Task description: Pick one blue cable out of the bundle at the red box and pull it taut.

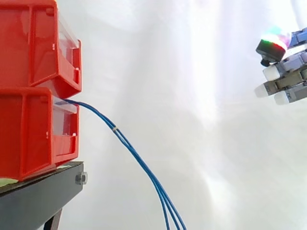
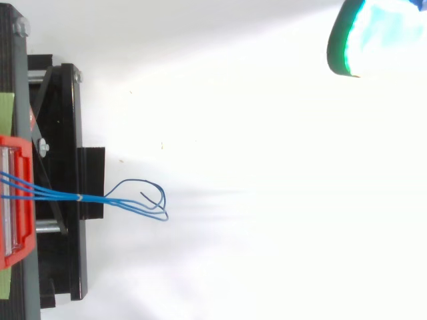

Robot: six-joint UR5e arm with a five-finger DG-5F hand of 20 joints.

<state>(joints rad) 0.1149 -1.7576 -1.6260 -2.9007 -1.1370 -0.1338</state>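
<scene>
A bundle of thin blue cables [image 1: 129, 146] comes out of the lower red bin [image 1: 38, 134] and sags down to the right, tied by a small pale band near the bin. From above, the blue cables [image 2: 127, 197] run right from the red bin [image 2: 17, 200] and loop back at their free ends. My hand [image 1: 288, 72] is at the right edge, high above and well clear of the cables, fingers straight and pointing left, holding nothing. One glowing fingertip [image 2: 373, 37] fills the top view's upper right corner.
A second red bin [image 1: 38, 43] is stacked on the lower one. Both rest on a black stand [image 1: 43, 196], whose frame [image 2: 63, 187] juts right under the cables. A white curtain hangs behind.
</scene>
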